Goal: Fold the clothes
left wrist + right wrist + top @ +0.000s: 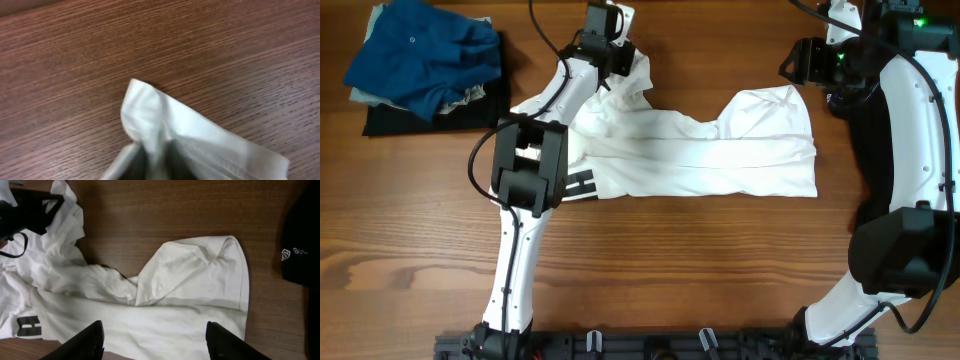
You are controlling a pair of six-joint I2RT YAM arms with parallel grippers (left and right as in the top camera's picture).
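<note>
A large white T-shirt [700, 155] lies crumpled lengthwise across the table's middle, with a bit of its black bar print [582, 187] showing at its left front. My left gripper [620, 55] is shut on the shirt's far left corner; the left wrist view shows the pinched white cloth [150, 125] held over the wood. My right gripper [152, 340] is open and empty, raised above the shirt's right part [190, 275]. In the overhead view it is at the far right [820, 65].
A blue shirt [420, 55] lies bunched on a folded black garment [480, 115] at the far left corner. Another black garment with a small white logo [300, 240] lies at the right of the right wrist view.
</note>
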